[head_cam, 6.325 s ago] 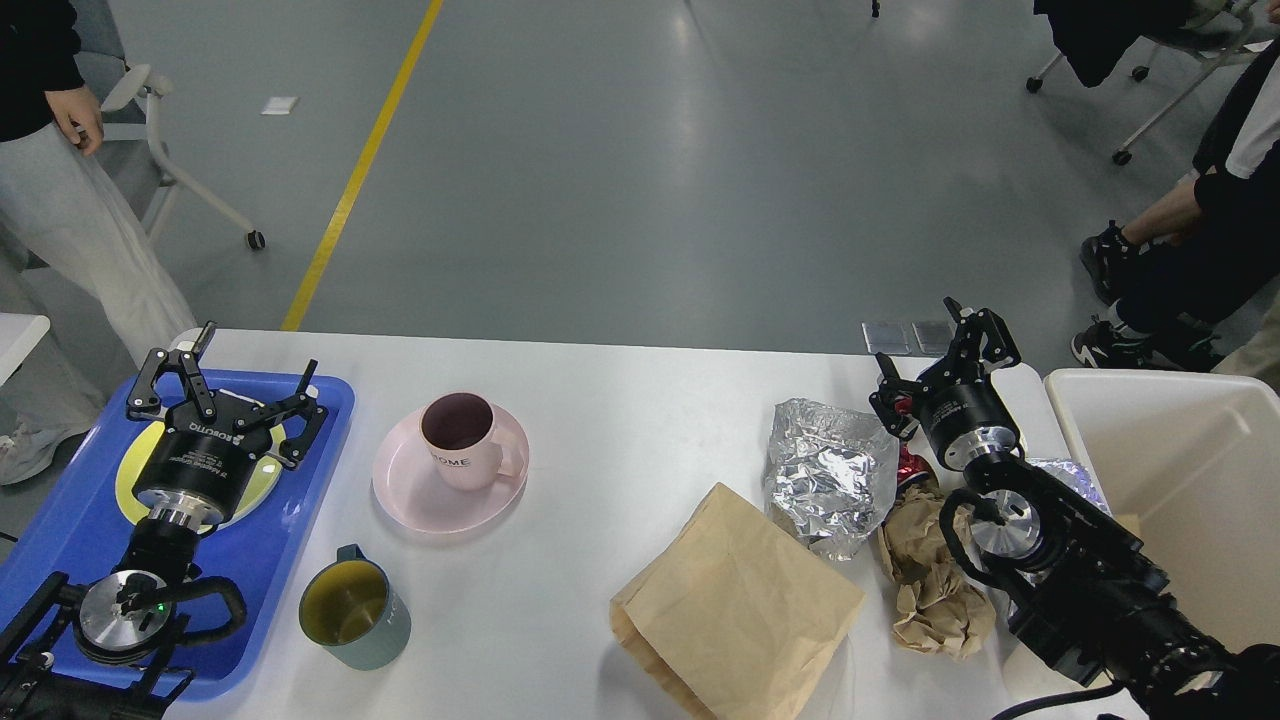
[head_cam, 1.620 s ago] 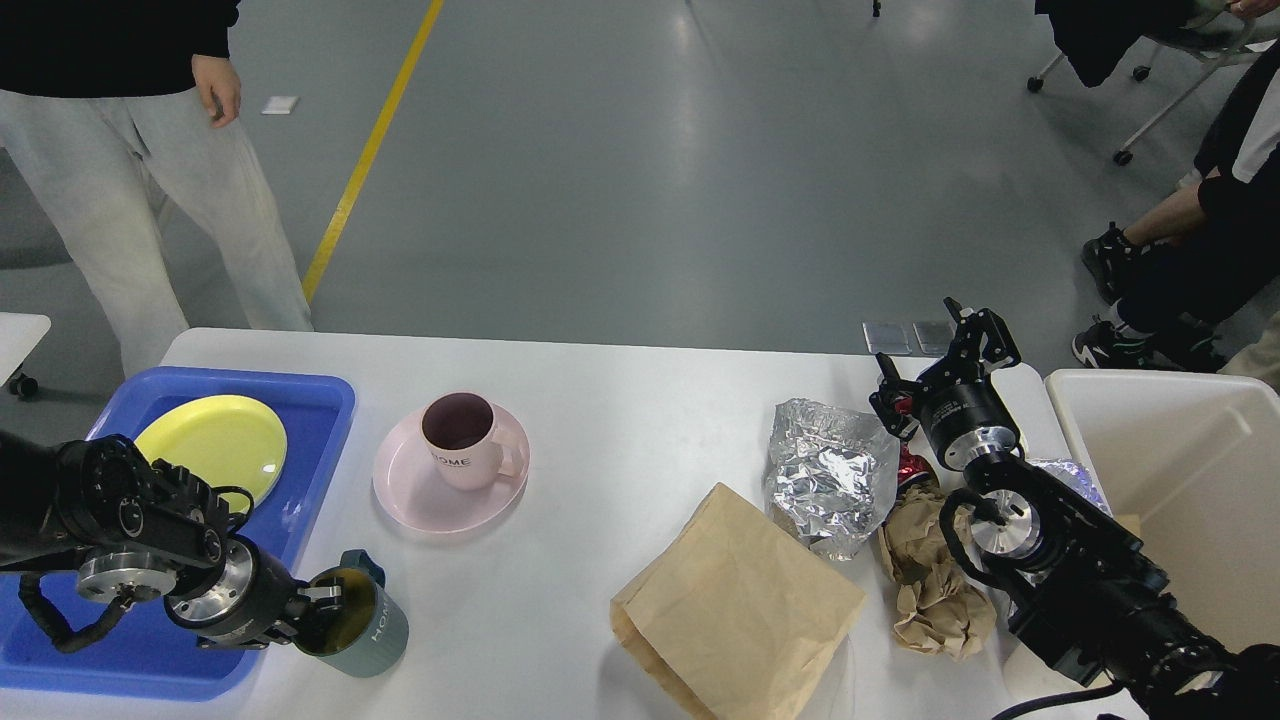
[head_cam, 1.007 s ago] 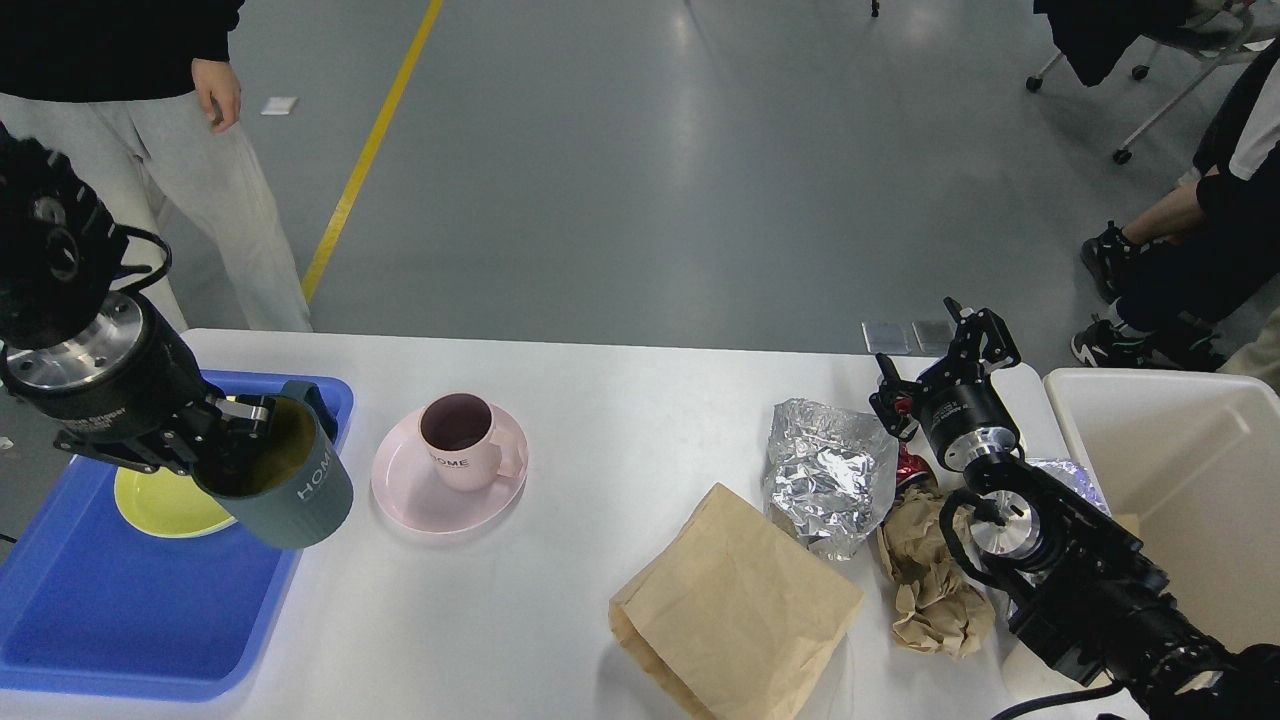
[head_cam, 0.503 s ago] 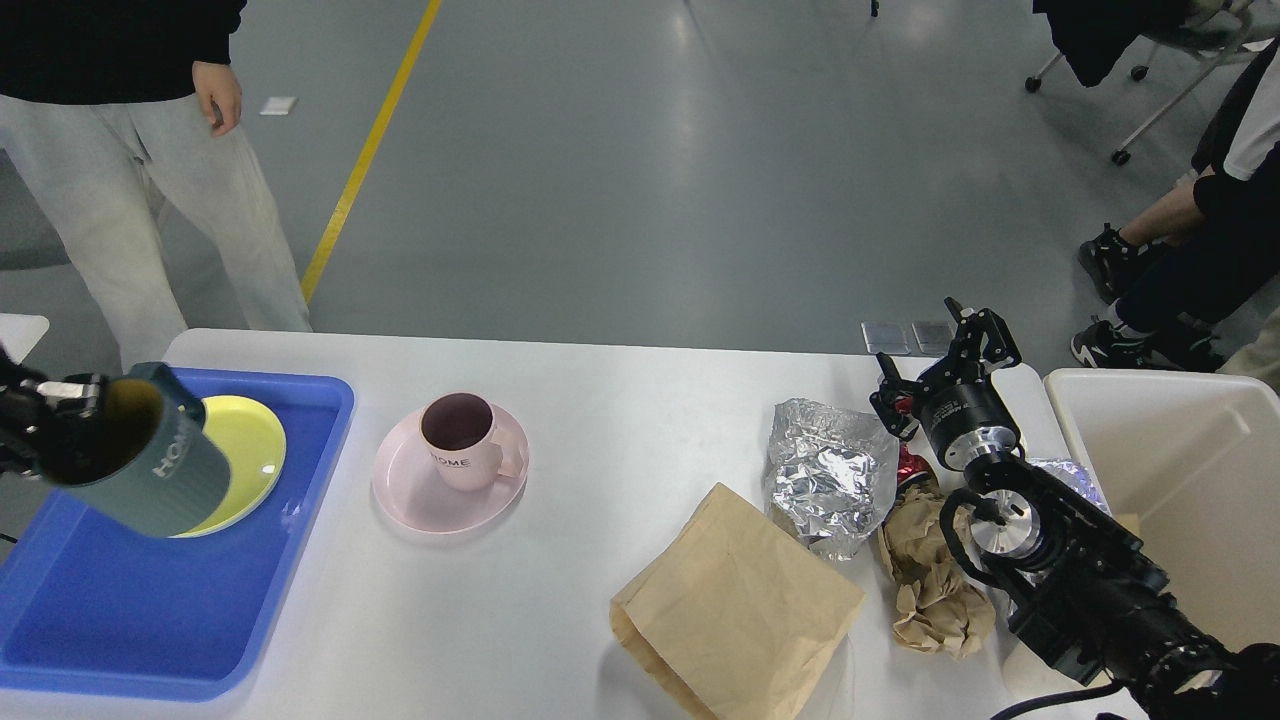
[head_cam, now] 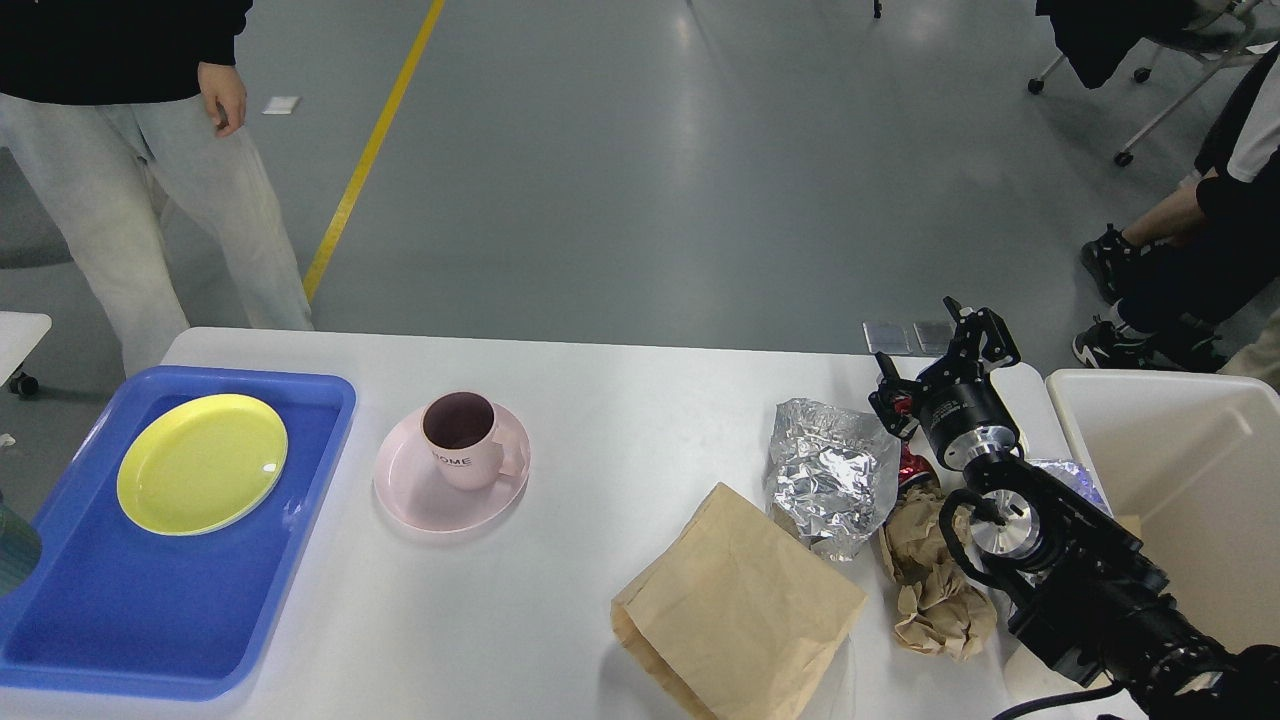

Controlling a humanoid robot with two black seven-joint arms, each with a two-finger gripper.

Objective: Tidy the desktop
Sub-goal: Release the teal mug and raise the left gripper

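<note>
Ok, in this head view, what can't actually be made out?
- Left gripper: out of the head view, past the left edge.
- Green mug: only a sliver shows at the left edge, so whether it is held is unclear.
- Red item: mostly hidden behind the right gripper.
- Right gripper: fingers spread, nothing between them.
- Cream-white bin: cut by the right edge.

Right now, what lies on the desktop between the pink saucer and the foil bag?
In the head view, only bare white desktop lies between the pink saucer and the foil bag.
</note>
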